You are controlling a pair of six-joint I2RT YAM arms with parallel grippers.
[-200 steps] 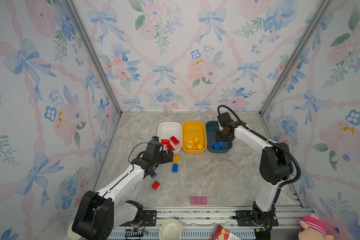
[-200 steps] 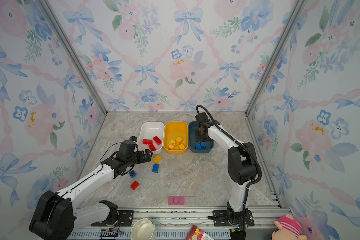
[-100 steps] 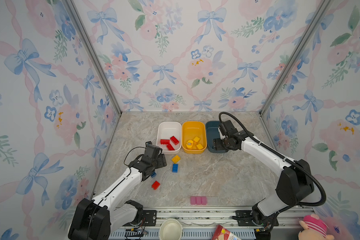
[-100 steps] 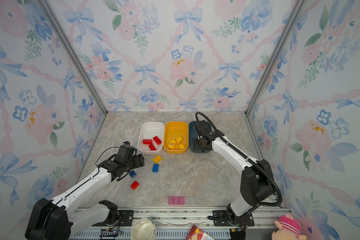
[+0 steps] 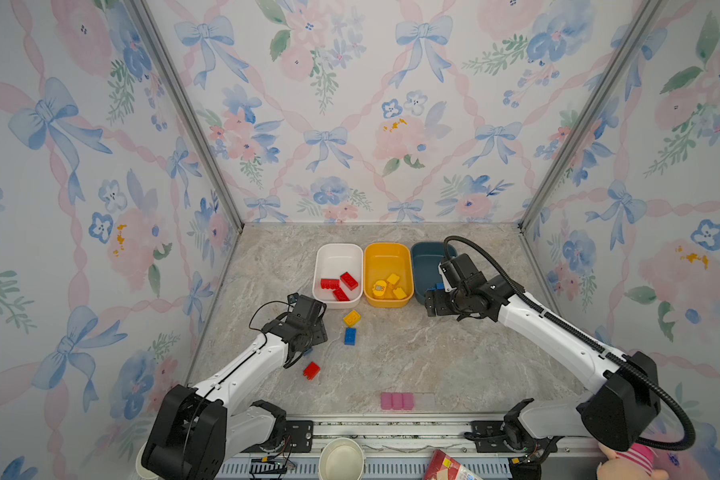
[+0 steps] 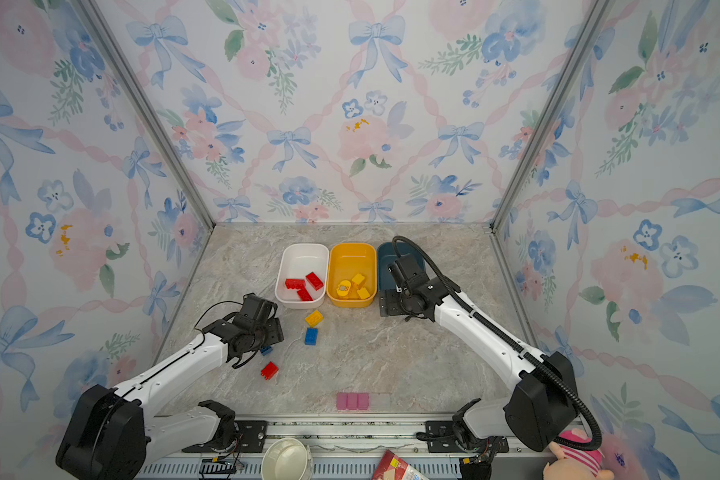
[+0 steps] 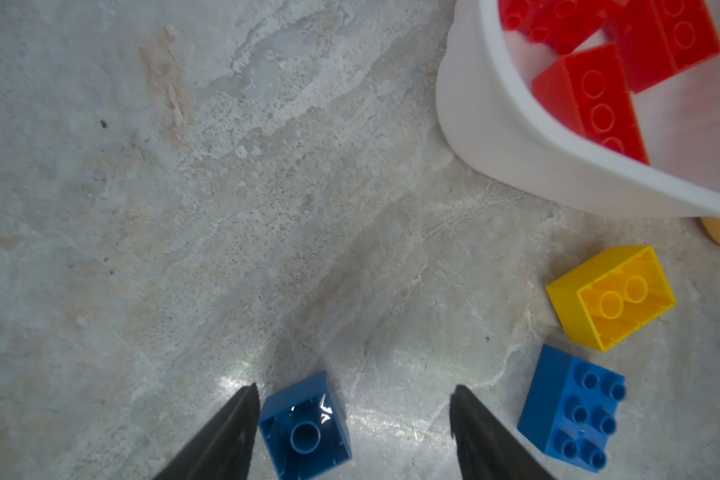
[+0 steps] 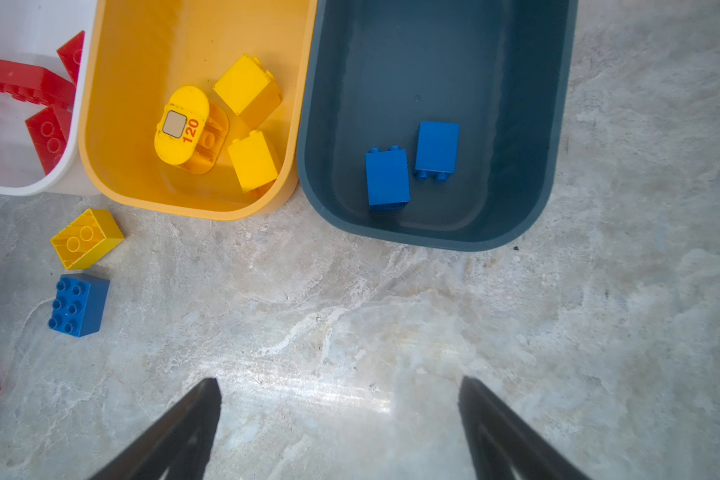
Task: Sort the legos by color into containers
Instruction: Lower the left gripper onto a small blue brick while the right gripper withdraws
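Legos (image 5: 393, 279) partly sorted: three red legos (image 5: 341, 284) in the white tub (image 5: 337, 253), yellow legos (image 8: 246, 89) in the yellow tub (image 5: 387, 249), two blue legos (image 8: 387, 178) in the teal tub (image 5: 427, 253), plus a yellow brick (image 5: 351, 318), a longer blue brick (image 5: 350, 336) and a red brick (image 5: 311, 370) loose on the counter (image 5: 433, 353). Small blue brick (image 7: 304, 428), hollow side up, between the left fingers (image 7: 229, 436), parted and not closed on it, one just beside it and the other apart. Over bare counter near the teal tub, right fingers (image 8: 184, 424) spread wide, holding nothing.
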